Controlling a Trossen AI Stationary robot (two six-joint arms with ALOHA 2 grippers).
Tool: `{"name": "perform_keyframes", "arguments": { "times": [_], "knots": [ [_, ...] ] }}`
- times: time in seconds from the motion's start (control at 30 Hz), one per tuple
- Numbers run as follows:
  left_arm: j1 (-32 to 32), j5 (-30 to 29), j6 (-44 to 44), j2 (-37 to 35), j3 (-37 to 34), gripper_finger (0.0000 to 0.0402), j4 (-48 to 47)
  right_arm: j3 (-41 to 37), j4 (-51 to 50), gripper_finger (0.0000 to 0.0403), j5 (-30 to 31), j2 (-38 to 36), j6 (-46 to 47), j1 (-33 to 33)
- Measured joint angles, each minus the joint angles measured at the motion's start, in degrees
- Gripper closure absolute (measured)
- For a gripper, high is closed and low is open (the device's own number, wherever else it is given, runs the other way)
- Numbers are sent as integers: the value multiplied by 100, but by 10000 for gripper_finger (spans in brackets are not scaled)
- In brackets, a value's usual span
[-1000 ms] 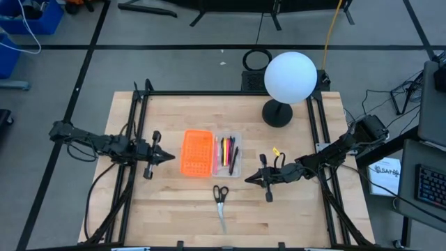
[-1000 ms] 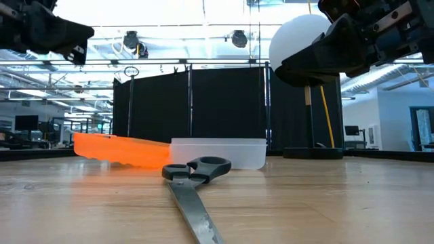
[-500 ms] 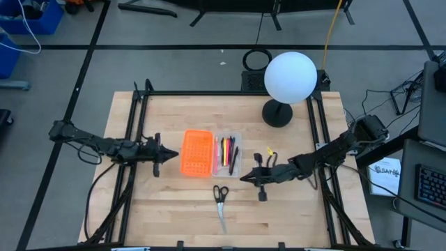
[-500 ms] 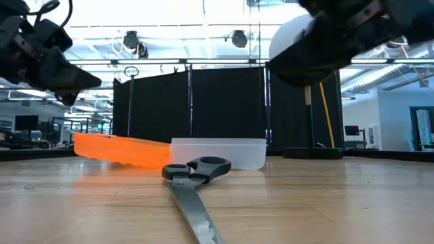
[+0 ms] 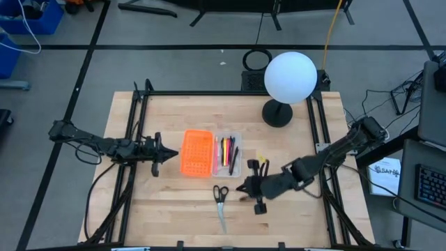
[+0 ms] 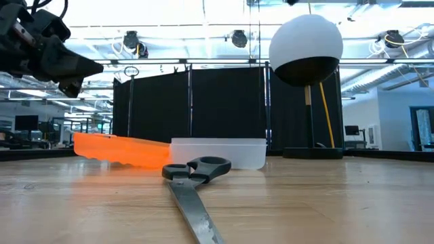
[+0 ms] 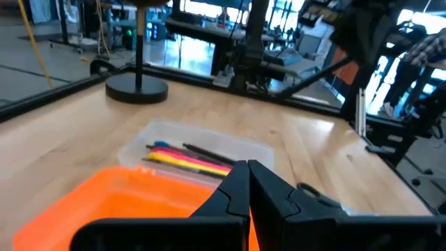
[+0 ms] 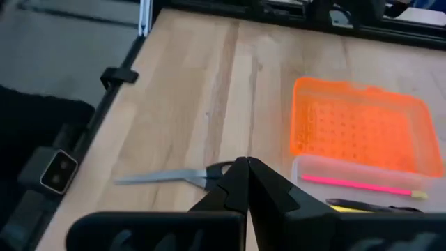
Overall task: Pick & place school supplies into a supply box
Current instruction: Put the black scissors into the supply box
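High view: the scissors (image 5: 220, 199) are seen lying flat below the supply box (image 5: 228, 155); the right gripper (image 5: 244, 189), clenched empty beside them, should be opened before descending.

Left arm reaching in from the left edge of the high view, its hand (image 5: 167, 154) left of centre with fingers pressed together, right arm angling down from the right edge, its hand (image 5: 242, 189) lower centre, fingers likewise closed
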Motion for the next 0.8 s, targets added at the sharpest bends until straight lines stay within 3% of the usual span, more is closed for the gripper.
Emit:
{"name": "perform_keyframes", "arguments": {
  "times": [0.27, 0.43, 0.57, 0.8],
  "knots": [
    [-1, 507, -506, 2, 0, 394, -556, 1339, -340, 403, 187, 1227, 676, 451],
    [-5, 1014, -714, 2, 13, 394, -828, 2520, -772, 403, -347, 2429, 1630, 438],
    [-11, 1246, -631, 2, 15, 394, -839, 3448, -1475, 403, -407, 3167, 2463, 256],
    [-11, 1044, -115, -2, 2, 394, -624, 3586, -1868, 403, -1139, 3459, 3525, -469]
  ]
}}
